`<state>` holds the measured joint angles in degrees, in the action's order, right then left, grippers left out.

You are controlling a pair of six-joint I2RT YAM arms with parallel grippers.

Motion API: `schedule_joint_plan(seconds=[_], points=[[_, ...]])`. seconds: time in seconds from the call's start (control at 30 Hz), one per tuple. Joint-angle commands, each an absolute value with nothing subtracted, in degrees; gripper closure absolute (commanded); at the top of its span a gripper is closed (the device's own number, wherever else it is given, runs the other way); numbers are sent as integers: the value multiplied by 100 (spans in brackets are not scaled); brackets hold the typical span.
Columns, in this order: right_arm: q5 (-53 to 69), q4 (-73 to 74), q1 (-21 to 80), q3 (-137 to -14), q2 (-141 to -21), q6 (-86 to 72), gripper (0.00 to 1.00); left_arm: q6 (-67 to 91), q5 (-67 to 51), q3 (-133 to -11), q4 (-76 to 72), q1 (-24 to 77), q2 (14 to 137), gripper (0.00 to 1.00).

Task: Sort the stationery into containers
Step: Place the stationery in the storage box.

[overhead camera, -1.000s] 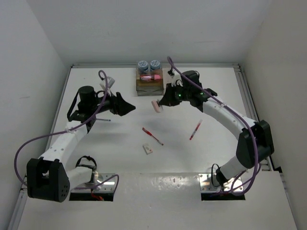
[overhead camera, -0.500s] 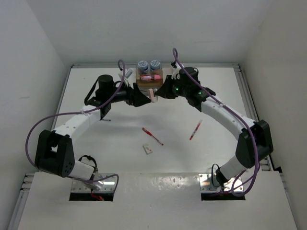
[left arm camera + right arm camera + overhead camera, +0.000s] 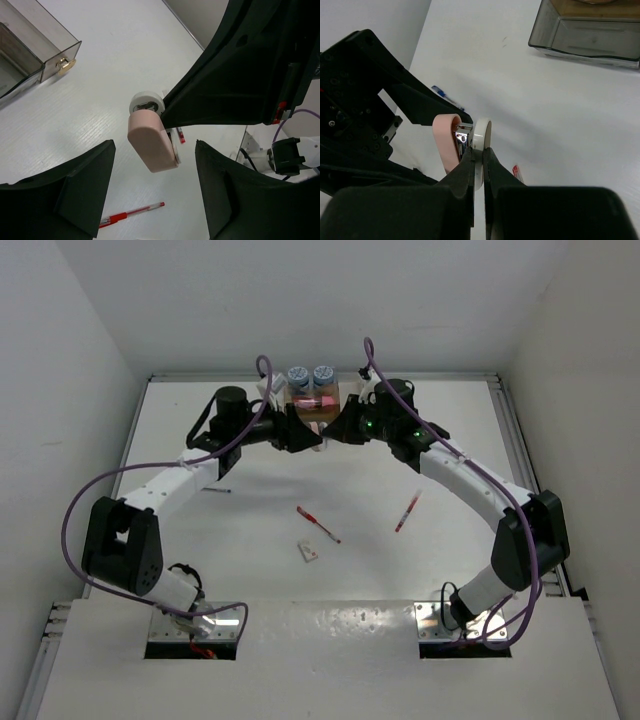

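right gripper (image 3: 478,156): jaws pinched tight on the white wheel end of the pink chunky piece (image 3: 445,140), which was held clear of the table (image 3: 240,540)
left gripper (image 3: 153,146): jaws spread, one finger on each side of the pink body with a gap on both sides, no contact; narrower than a second earlier
piece location: between the two grippers, upper centre of the top view, just in front of the organiser (image 3: 313,415)
right arm change: had carried the piece a little higher, still at the organiser front
left arm change: had swung from left-centre of the frame to upper centre, nose to nose with the right gripper
organiser contents: left roll (image 3: 298,377) and right roll (image 3: 323,375) at the back, pink item (image 3: 313,400) just in front of them; same as before
loose on table: centre red pen (image 3: 318,524), right red pen (image 3: 407,511), eraser (image 3: 309,553) below centre, blue pen (image 3: 215,490) at left by the left arm; none had moved
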<state>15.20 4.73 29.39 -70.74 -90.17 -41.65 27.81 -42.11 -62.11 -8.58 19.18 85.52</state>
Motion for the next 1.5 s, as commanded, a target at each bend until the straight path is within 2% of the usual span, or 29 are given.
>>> schedule_joint_plan(seconds=[0.0, 0.2, 0.3, 0.37, 0.5, 0.57, 0.77, 0.97, 1.0, 1.03, 1.07, 1.17, 1.33, 1.47], points=[[1608, 114, 2953, -7207, -9035, -4254, 100, 2716, -4166, -6451, -976, 2039, 8578, 30], [1617, 97, 2944, -7163, -9000, -4236, 100, 2724, -4245, -6469, -1011, 2030, 8587, 48], [1626, 105, 2953, -7146, -9000, -4245, 100, 2830, -4333, -6451, -1151, 2030, 8604, 53], [1626, 97, 2953, -7137, -9000, -4245, 100, 2900, -4351, -6442, -1230, 2021, 8604, 53], [1643, 88, 2918, -7119, -8974, -4280, 100, 2979, -4351, -6434, -1283, 1995, 8613, 40], [1635, 79, 2918, -7102, -8982, -4272, 100, 3014, -4351, -6460, -1292, 1995, 8622, 39], [1644, 53, 2918, -7058, -8974, -4280, 100, 3137, -4386, -6469, -1353, 1899, 8692, 51], [1731, 44, 2909, -7058, -9000, -4237, 100, 3208, -4421, -6468, -1415, 1776, 8763, 73], [1775, 70, 2900, -7075, -9017, -4219, 93, 3165, -4421, -6504, -1380, 1758, 8806, 76], [1775, 79, 2883, -7058, -9009, -4210, 80, 2947, -4403, -6547, -1319, 1758, 8824, 79], [1793, 97, 2857, -7040, -8983, -4184, 56, 2744, -4290, -6765, -936, 1732, 8876, 84], [1758, 298, 2533, -7023, -8913, -4105, 34, 1717, -3895, -7432, -13, 1661, 9122, 89], [1880, 518, 1961, -6821, -8710, -3815, 33, -416, -3533, -9363, 2244, 1539, 10193, 90], [1977, 712, 1487, -6566, -8491, -3569, 34, -1431, -3490, -10729, 3365, 1476, 11187, 87]])
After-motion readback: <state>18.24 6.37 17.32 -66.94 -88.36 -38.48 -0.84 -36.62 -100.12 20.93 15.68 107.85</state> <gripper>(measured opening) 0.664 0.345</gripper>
